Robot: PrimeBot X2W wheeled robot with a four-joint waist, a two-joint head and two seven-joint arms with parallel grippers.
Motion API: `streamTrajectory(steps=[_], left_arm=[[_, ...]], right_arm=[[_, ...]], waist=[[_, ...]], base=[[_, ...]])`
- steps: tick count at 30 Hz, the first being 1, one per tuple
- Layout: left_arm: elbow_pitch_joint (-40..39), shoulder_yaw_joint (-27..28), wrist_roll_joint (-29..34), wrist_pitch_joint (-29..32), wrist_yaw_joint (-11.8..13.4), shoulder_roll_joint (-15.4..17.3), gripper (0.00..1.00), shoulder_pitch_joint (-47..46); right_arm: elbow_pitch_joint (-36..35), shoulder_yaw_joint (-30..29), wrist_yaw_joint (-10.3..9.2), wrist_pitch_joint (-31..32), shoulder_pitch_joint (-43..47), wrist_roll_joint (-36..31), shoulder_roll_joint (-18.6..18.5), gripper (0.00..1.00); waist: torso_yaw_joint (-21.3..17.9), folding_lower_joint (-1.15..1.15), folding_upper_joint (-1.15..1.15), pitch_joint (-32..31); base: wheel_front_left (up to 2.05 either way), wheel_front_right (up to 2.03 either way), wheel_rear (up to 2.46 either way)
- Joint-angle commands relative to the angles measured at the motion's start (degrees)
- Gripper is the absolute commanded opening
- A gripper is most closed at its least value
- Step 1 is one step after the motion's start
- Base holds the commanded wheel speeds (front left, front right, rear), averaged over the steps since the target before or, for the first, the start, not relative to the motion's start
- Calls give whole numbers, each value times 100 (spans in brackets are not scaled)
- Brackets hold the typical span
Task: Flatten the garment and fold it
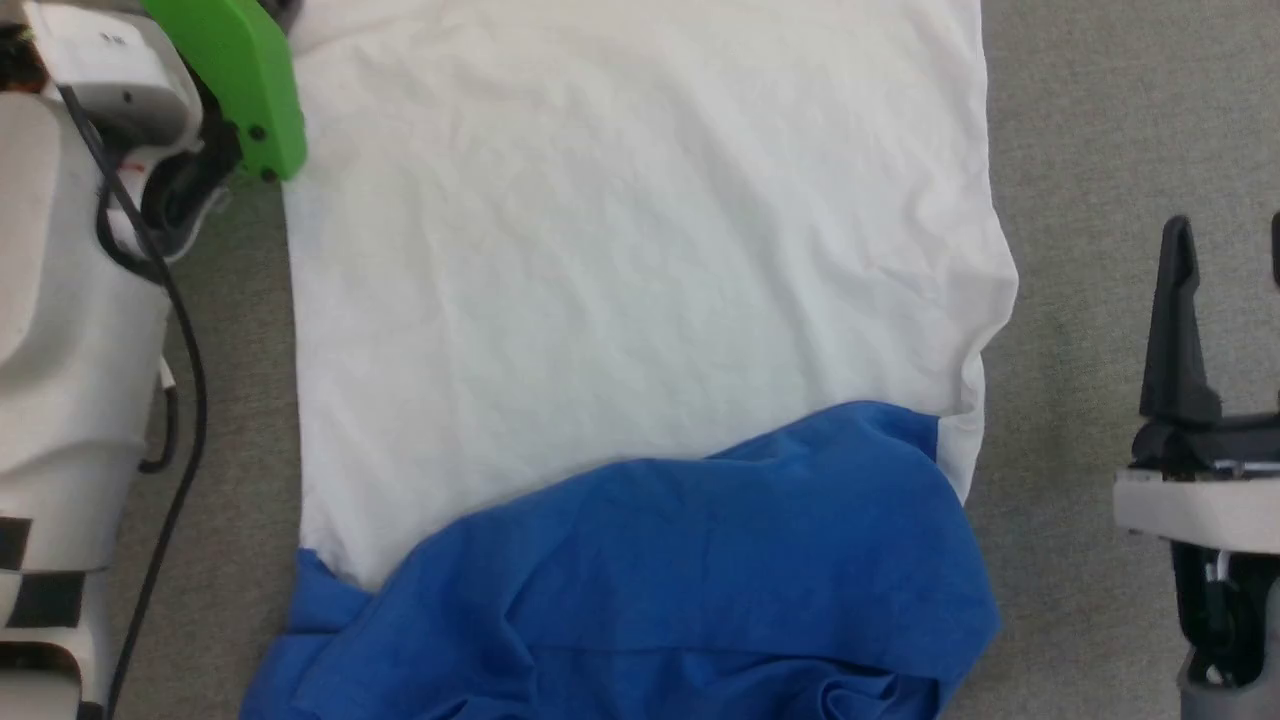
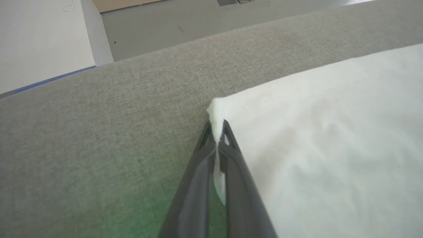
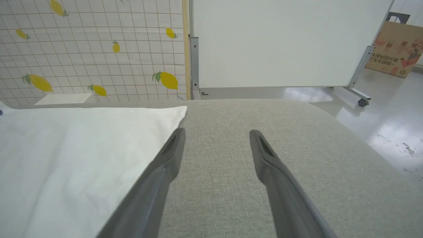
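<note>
The garment [image 1: 640, 250] lies spread on the grey surface, a white body with blue sleeve cloth [image 1: 700, 570] bunched along its near edge. In the left wrist view, my left gripper [image 2: 217, 132] is shut on a hemmed corner of the white garment [image 2: 330, 148], and a pinch of cloth stands up between the fingertips. In the head view that arm's green housing [image 1: 240, 80] sits at the garment's far left corner. To the right of the garment [image 3: 72, 155] my right gripper [image 1: 1228, 250] [image 3: 217, 134] stands open over bare grey surface, its left finger [image 3: 172, 148] well clear of the cloth's edge.
The grey fabric tabletop [image 1: 1100, 150] shows as strips on both sides of the garment. Beyond its far edge stand a white board on wheels [image 3: 281, 39], a lemon-patterned curtain [image 3: 82, 49] and a cardboard box [image 3: 395, 49]. A black cable [image 1: 185, 350] hangs along my left arm.
</note>
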Motion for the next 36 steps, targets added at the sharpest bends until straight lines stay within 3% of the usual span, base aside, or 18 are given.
streamTrajectory(steps=[1,6,10,15,25,36], left_arm=[[-26,-23,-40,-74,-54,-43,0,109],[-58,-61,-140,-211,-112,-144,0,239],[-112,-72,-191,-298,-146,-181,0,258],[-338,-112,-268,-458,-239,-209,0,255],[-762,-400,-385,-447,-358,-294,0,164],[-875,-714,-474,-489,-411,-425,0,-58]], right_arm=[[-154,0,-8,95,-223,-170,6,100],[-524,24,-8,973,-954,-612,-6,100],[-372,108,-8,2043,-1697,-490,-436,100],[215,204,-8,3116,-2571,54,-914,100],[1634,36,-8,5143,-3711,765,-1206,100],[2363,59,-8,5892,-4482,597,-1196,100]], waist=[[161,0,0,-177],[304,0,0,-344],[400,0,0,-361],[562,0,0,-256],[987,0,0,112],[1306,0,0,407]], base=[[0,0,0],[0,0,0],[0,0,0],[0,0,0],[0,0,0],[0,0,0]])
